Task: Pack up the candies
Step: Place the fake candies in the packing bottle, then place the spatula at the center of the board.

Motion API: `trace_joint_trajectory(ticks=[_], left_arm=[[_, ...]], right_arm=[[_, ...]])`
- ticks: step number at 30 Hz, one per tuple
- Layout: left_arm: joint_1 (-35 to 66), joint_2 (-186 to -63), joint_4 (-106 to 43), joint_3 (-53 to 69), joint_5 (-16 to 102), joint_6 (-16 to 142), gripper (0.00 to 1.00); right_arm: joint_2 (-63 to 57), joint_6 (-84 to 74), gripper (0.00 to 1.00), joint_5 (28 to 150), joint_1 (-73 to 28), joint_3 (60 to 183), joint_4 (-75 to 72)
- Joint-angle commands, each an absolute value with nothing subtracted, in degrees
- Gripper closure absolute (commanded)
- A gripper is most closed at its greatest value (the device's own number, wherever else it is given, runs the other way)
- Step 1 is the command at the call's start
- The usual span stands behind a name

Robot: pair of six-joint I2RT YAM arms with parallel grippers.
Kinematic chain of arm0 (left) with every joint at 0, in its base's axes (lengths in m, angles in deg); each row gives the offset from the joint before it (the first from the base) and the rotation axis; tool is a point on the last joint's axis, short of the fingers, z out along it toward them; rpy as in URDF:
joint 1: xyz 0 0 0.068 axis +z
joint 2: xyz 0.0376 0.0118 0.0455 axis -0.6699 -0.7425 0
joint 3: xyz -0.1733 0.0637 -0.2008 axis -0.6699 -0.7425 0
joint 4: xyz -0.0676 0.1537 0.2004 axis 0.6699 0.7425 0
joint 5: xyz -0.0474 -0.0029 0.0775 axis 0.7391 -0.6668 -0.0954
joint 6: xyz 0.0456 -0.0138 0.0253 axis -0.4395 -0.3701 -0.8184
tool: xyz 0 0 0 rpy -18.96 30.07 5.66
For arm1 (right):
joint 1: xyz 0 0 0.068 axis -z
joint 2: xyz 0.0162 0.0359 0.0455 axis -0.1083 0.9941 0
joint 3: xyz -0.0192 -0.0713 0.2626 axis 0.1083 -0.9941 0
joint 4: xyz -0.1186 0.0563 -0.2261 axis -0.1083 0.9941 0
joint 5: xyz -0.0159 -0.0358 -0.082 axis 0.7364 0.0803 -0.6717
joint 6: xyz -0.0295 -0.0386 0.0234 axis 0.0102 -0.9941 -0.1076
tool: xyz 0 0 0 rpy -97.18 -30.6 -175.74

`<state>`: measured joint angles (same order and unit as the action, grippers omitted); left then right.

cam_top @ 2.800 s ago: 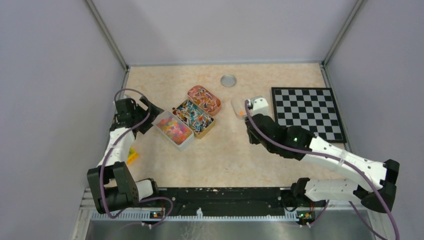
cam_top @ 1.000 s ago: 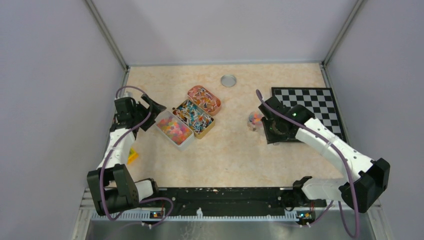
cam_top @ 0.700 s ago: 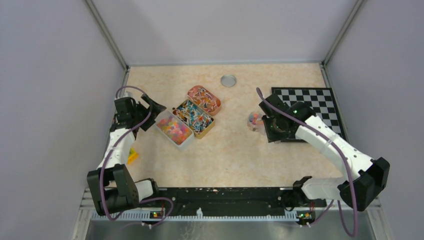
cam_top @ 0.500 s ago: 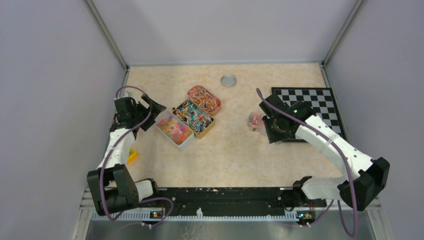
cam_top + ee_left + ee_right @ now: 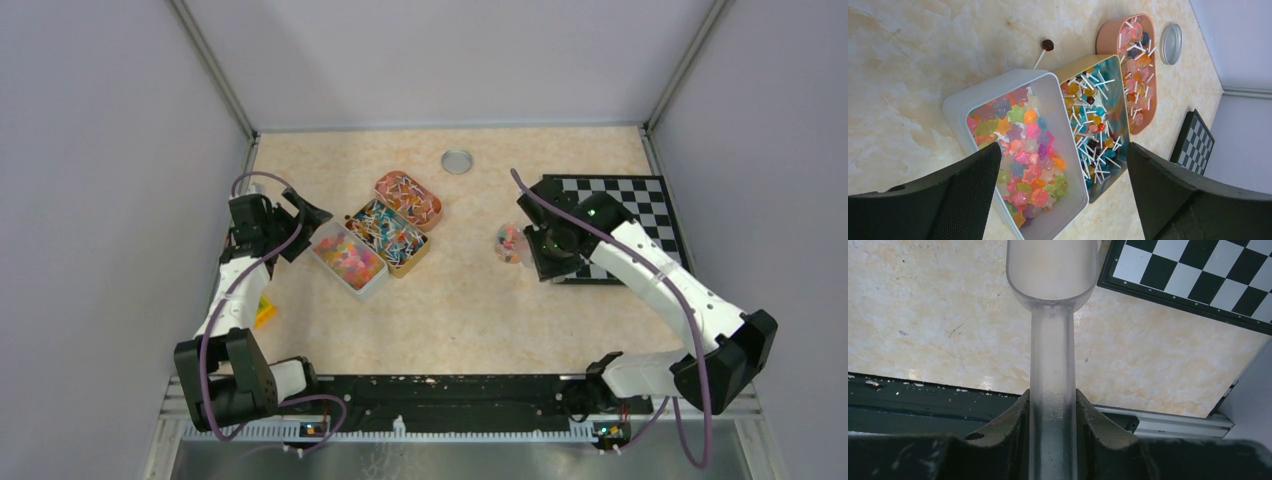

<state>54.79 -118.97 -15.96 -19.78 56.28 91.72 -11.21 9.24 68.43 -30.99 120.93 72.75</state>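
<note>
Pink, orange and yellow candies (image 5: 510, 241) sit in a clear round jar near the empty bowl of a clear scoop (image 5: 1052, 340), on the table (image 5: 450, 310) and just beside the chessboard (image 5: 645, 205). The scoop's handle is gripped tight by the right end effector (image 5: 1052, 405). Its long line runs straight out from the jaws, with the bowl at the far end, pointed down toward the clear jar. The left end effector (image 5: 1063, 152) is seen wide open by the white tray, well apart from the scoop. The right arm is judged much the nearer.
</note>
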Motion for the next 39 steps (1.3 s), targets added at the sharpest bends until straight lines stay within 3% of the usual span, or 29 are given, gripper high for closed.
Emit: trace_joint_trajectory(ticks=[1, 11, 26, 35, 39], left_arm=[[54.7, -117.6, -18.5, -19.3, 56.3, 91.7, 0.01], [54.7, -117.8, -19.4, -19.5, 58.3, 92.4, 0.01], [54.7, -117.9, -20.0, -19.9, 59.5, 93.2, 0.01], [54.6, -117.4, -20.3, -20.3, 58.9, 93.2, 0.01], [54.7, -117.4, -20.4, -20.4, 58.9, 93.2, 0.01]], right_arm=[[-10.7, 7.6, 1.00, 68.5, -30.2, 125.2, 73.5], [-16.8, 0.3, 1.00, 79.7, -31.8, 116.5, 51.6], [-18.0, 7.5, 1.00, 58.5, -45.3, 94.2, 14.8], [-11.0, 8.8, 1.00, 47.1, -49.6, 90.1, 8.8], [-6.3, 11.0, 1.00, 48.3, -49.8, 90.8, 7.7]])
